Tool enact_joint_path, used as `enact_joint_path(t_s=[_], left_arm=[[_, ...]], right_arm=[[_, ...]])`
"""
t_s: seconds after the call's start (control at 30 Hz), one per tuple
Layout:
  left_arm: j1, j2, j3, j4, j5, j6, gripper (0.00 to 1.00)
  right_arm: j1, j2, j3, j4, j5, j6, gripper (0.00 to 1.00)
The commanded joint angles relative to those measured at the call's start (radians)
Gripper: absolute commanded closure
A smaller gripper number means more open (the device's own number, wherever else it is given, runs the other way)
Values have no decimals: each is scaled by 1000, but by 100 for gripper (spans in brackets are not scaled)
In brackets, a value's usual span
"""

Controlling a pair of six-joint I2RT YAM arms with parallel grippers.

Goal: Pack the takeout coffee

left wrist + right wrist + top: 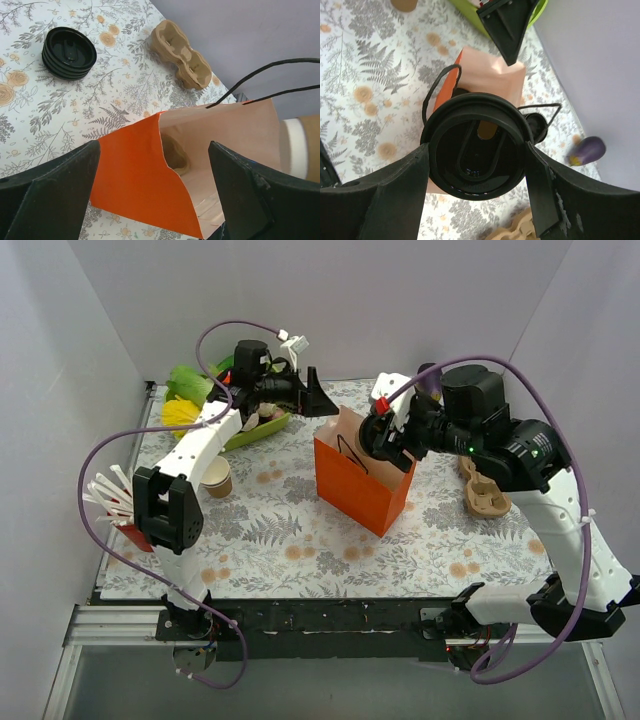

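Observation:
One takeout coffee cup point(475, 147), brown with a black lid, hangs over the mouth of the orange paper bag point(355, 490). My right gripper point(476, 150) is shut on it, a finger on each side of the lid. The left wrist view shows its brown side point(306, 145) at the bag's far edge. My left gripper point(154, 150) is open at the bag's back left corner, its fingers on either side of the orange wall point(135, 180) without touching it. A second cup point(216, 478), without a lid, stands on the table at the left.
A stack of black lids point(69, 52) and a pulp cup carrier point(485, 495) lie right of the bag. A brown pulp shape point(175, 152) sits inside the bag. A green dish point(255, 428) is at the back left, straws point(108, 495) at the left edge, an eggplant point(587, 150) near the back wall.

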Motion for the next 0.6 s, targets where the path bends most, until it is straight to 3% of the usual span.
enact_joint_path(t_s=[0.0, 0.3, 0.57], left_arm=[[-27, -16, 29, -8, -20, 71, 9], [-90, 24, 72, 47, 117, 428, 2], [-117, 140, 303, -201, 179, 737, 8]], right_arm=[[-6, 33, 2, -61, 7, 48, 99], [-31, 79, 17, -147, 46, 65, 99], [-42, 77, -52, -143, -22, 85, 99]])
